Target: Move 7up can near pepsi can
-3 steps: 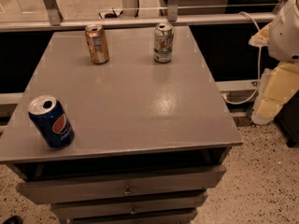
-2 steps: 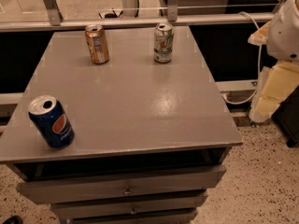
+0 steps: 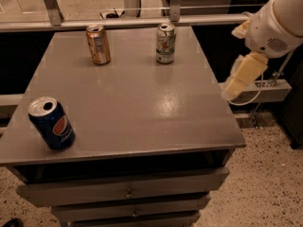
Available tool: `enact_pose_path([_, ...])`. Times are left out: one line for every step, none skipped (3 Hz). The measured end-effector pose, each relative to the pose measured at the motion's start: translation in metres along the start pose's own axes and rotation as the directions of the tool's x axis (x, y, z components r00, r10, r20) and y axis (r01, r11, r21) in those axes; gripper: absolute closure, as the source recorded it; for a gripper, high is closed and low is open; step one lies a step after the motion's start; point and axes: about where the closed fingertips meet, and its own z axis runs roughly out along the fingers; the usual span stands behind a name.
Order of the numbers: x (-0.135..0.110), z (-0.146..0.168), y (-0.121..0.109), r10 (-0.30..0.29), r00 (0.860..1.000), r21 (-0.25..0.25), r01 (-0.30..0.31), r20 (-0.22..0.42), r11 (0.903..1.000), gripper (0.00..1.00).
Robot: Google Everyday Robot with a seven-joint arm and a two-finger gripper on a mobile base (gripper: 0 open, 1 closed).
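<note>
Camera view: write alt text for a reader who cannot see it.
A grey table with drawers holds three standing cans: the 7up can at back right, an orange-gold can at back left, the pepsi can at the front left corner. The robot's gripper hangs beyond the table's right edge, touching nothing.

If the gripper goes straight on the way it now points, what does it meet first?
The gripper hangs right of the grey square table, pointing down and left. No can lies in that line; probably the table's right edge or the speckled floor comes first, depth unclear.
</note>
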Motion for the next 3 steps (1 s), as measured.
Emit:
enact_pose_path([-0.025, 0.03, -0.033, 0.007, 0.991, 0.024, -0.01, 0.136, 0.9996, 0.0])
enact_pose_path([-0.05, 0.06, -0.06, 0.023, 0.956, 0.03, -0.033, 0.293, 0.999, 0.0])
enact_pose_path([-0.055, 0.068, -0.065, 0.033, 0.944, 0.024, -0.044, 0.327, 0.9988, 0.0])
